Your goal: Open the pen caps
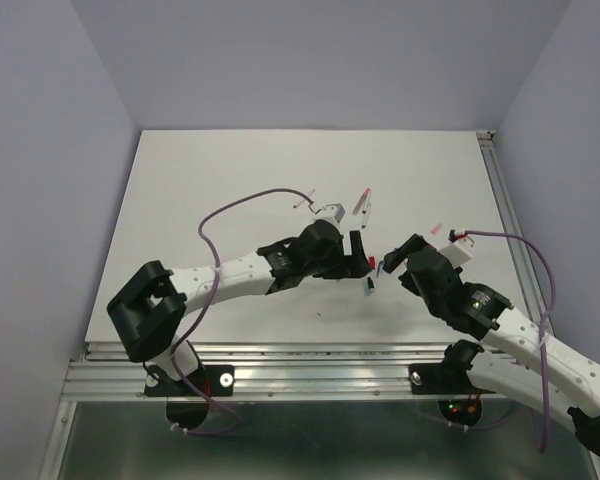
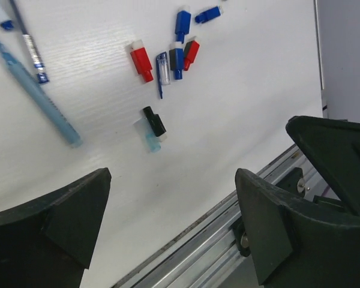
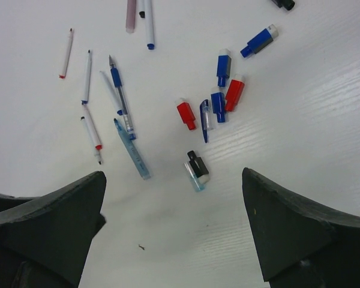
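Observation:
Several pen caps lie loose on the white table. In the left wrist view I see a red cap (image 2: 141, 60), a clear blue-clipped cap (image 2: 162, 71), a blue one (image 2: 182, 23) and a black cap (image 2: 153, 123) beside a pale blue piece. The right wrist view shows the same red cap (image 3: 185, 114) and black cap (image 3: 197, 165). My left gripper (image 2: 173, 177) is open above the table close to the caps, holding nothing. My right gripper (image 3: 173, 175) is open just short of the black cap, also holding nothing. From above, both grippers (image 1: 365, 258) (image 1: 398, 262) face each other over the caps (image 1: 373, 266).
Uncapped pens lie left of the caps: a pale blue barrel (image 3: 132, 150), a blue-grip pen (image 3: 121, 102), thin white refills with red tips (image 3: 91, 132) and a pink barrel (image 3: 131, 15). The metal rail (image 2: 228, 240) runs along the table's near edge.

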### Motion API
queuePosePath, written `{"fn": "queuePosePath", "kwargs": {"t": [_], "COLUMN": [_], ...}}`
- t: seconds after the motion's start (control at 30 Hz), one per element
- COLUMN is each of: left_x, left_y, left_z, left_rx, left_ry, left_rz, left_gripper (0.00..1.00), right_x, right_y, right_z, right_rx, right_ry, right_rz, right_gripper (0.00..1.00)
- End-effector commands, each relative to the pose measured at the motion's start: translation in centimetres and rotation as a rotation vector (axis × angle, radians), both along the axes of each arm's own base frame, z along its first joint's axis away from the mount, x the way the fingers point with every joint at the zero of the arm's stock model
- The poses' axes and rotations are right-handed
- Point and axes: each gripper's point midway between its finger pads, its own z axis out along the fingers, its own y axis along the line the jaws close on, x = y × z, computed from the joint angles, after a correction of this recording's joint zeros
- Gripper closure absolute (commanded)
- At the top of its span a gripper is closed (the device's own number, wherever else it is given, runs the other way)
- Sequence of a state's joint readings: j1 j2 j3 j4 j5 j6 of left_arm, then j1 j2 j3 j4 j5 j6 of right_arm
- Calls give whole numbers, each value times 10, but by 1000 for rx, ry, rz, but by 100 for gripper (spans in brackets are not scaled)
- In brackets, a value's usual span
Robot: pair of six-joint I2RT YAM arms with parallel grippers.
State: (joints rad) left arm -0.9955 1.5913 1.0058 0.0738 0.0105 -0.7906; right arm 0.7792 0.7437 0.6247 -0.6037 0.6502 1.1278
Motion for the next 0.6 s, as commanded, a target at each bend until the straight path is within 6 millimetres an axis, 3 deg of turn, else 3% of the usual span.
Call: {"fn": "queuePosePath", "kwargs": {"t": [0.0, 0.03, 0.13, 0.17, 0.33, 0.43, 0.57], "left_x": [14, 26, 33, 43, 43, 49, 59], "left_y": [57, 76, 133, 162, 249, 282, 309], "left_z": [16, 16, 5, 1, -24, -29, -35], "left_rx": [66, 73, 135, 153, 278, 297, 318], "left_ry": [-54, -44, 6, 18, 108, 129, 139], "left_rz": [152, 226, 402, 497, 787, 892, 977], "left_gripper": [3, 2, 1, 1, 1, 1, 1], "right_x": [4, 4, 3, 3, 3, 4, 4], "right_y": [-1, -1, -2, -4, -5, -4, -1], "right_z": [10, 9, 9, 8, 6, 4, 1], "right_rx": [32, 33, 38, 34, 26, 24, 18], "right_ry": [-64, -68, -82, -83, -80, -74, -59], "right_rz": [-1, 1, 6, 0, -6, -6, -1], "right_gripper": [0, 0, 0, 0, 0, 0, 0]}}
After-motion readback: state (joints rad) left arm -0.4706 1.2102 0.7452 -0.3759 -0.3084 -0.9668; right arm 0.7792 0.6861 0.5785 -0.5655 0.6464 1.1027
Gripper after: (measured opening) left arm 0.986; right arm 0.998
